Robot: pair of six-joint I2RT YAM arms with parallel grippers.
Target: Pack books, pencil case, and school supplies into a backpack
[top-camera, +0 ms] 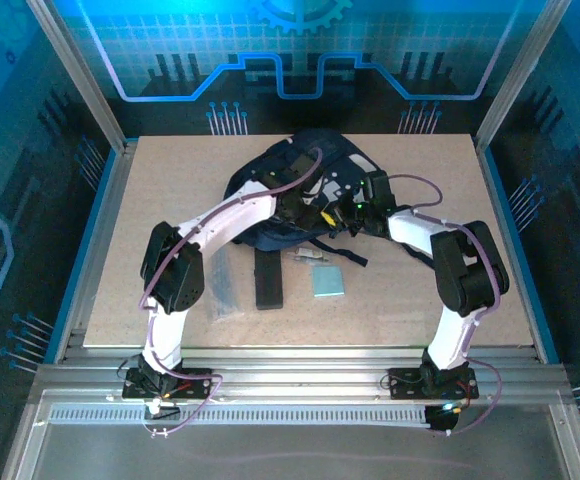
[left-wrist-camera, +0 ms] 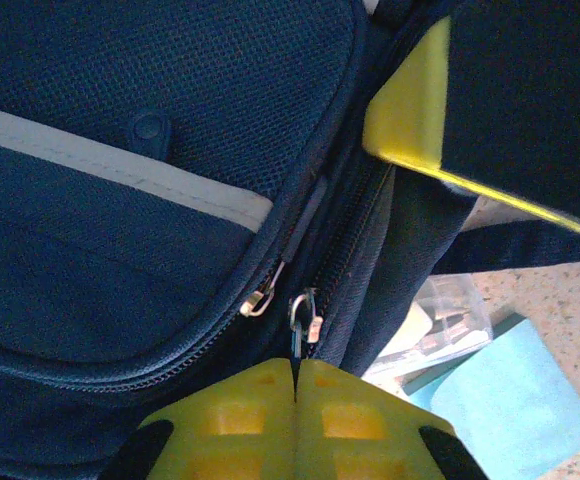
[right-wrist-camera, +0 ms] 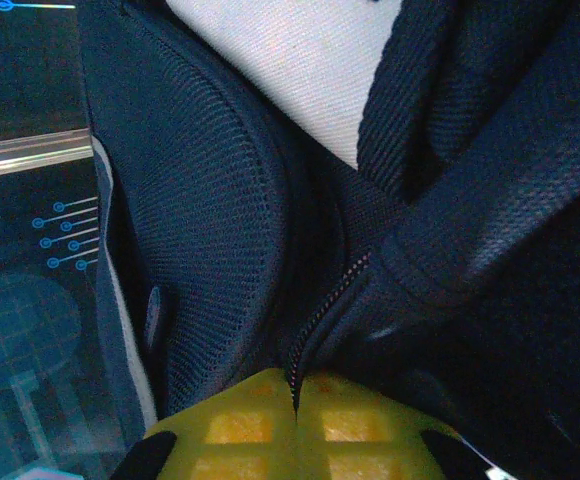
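left gripper (left-wrist-camera: pixel 296 372) jaws together, clamped on zipper pull (left-wrist-camera: pixel 305 312); right gripper (right-wrist-camera: pixel 295 385) pinched shut on backpack (top-camera: pixel 342 160) fabric beside zip — likely bracing for unzip; pencil case (top-camera: pixel 268 280) on table (top-camera: pixel 170 180) beside backpack — unpacked

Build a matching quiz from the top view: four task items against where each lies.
Items:
1. backpack
2. pencil case
3. ruler strip
4. light-blue pad

Places:
A. rightmost of the three loose items
B. far middle of the table, behind the others
C. leftmost of the three loose items
D. between the strip and the pad

Pairs: 1-B, 2-D, 3-C, 4-A
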